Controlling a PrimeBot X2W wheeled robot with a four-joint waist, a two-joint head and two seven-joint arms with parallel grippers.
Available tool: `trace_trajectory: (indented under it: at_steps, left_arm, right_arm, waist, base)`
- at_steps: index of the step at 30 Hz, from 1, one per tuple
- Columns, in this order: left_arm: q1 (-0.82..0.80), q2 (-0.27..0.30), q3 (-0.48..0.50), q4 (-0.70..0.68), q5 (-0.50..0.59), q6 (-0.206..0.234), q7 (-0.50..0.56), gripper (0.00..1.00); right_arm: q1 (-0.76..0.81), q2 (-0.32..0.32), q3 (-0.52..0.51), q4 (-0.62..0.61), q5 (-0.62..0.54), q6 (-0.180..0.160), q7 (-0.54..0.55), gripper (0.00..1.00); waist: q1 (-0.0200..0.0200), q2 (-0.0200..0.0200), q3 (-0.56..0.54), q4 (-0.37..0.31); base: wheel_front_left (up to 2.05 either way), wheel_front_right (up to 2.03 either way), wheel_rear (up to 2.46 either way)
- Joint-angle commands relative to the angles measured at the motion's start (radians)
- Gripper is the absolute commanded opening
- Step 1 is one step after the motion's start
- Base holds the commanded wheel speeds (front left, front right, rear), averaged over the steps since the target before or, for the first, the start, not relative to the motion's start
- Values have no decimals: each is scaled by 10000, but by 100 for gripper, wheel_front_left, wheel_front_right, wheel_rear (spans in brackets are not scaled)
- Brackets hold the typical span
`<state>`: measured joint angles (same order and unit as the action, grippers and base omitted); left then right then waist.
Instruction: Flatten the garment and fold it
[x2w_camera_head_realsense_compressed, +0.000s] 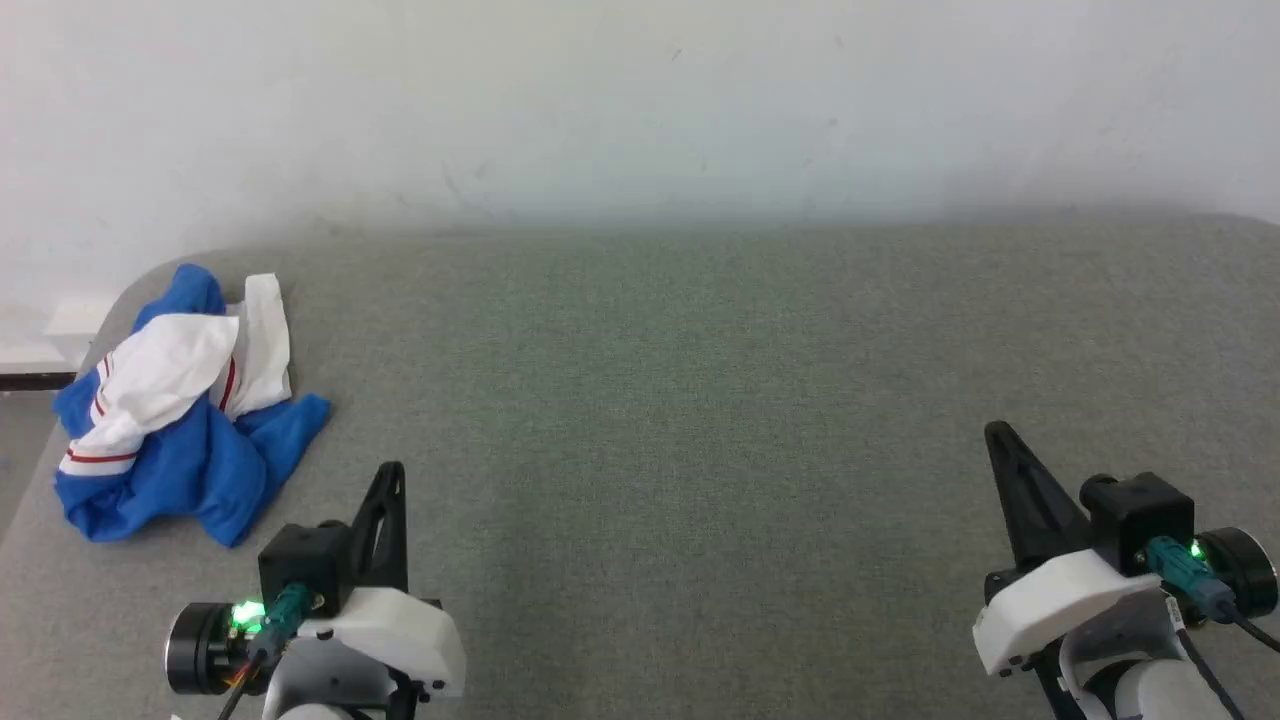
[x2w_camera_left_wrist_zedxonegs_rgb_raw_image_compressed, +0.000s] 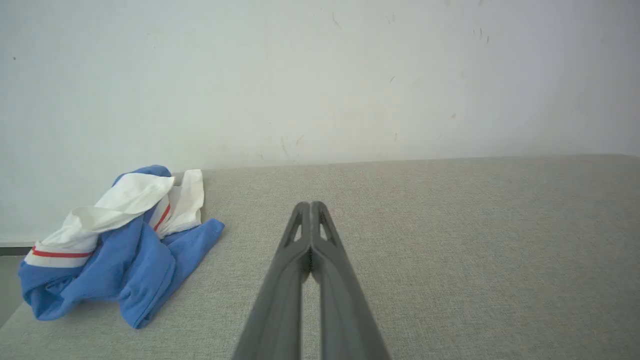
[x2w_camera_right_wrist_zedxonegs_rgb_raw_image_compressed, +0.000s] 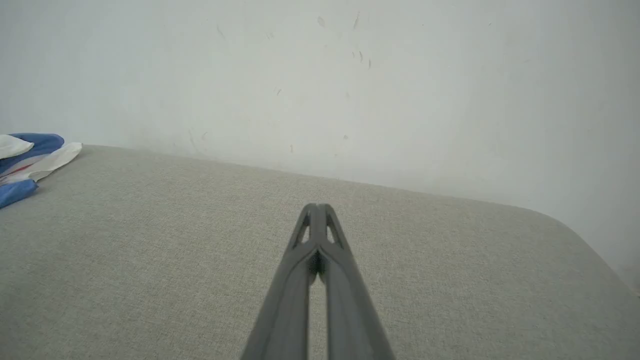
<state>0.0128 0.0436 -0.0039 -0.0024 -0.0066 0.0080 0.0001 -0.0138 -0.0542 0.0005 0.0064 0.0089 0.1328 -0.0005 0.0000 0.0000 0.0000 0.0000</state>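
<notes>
From my head camera, I see the jersey (x2w_camera_head_realsense_compressed: 170, 440) in a crumpled heap at the far left of the grey table (x2w_camera_head_realsense_compressed: 640, 400), close to the left edge. It is blue, with white parts on top and thin red stripes. It is not flat.

My left gripper (x2w_camera_head_realsense_compressed: 392, 478) is at the lower left, near the jersey but not touching it. Its two dark fingers look like one dark piece, pressed together. My right gripper (x2w_camera_head_realsense_compressed: 1002, 445) is at the lower right, well apart from the jersey. Its fingers look pressed together too. A green light (x2w_camera_head_realsense_compressed: 245, 612) glows on my left wrist, and a second green light (x2w_camera_head_realsense_compressed: 1195, 550) glows on my right wrist. A white wall (x2w_camera_head_realsense_compressed: 640, 100) stands behind the table.

From my left wrist, my fingers (x2w_camera_left_wrist_zedxonegs_rgb_raw_image_compressed: 282, 300) point out over the table toward the wall. Their tips touch each other, with a thin slit lower down. They pinch nothing. The jersey lies ahead and to the left of them, by the wall. A blue flap of it spreads out on the table toward my fingers, and a white sleeve sits on top.

From my right wrist, my fingers (x2w_camera_right_wrist_zedxonegs_rgb_raw_image_compressed: 345, 310) are closed tip to tip, with nothing between them. Grey table lies all around them. A bit of the jersey peeks in at the far left edge, well apart from these fingers.
</notes>
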Motion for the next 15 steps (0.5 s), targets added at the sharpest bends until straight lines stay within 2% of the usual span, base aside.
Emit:
trace_trajectory:
  at_steps: [1, 15]
  left_arm:
    - [-128, 66, 39, 24, 66, -80, -1, 0]
    - [-128, 66, 39, 24, 66, -80, -1, 0]
  right_arm:
    - [138, 40, -5, -64, -89, -21, 5, 0]
    - [138, 40, -5, -64, -89, -21, 5, 0]
  waist:
    - [0, 0, 0, 0]
    - [0, 0, 0, 0]
  base:
    - [0, 0, 0]
    - [0, 0, 0]
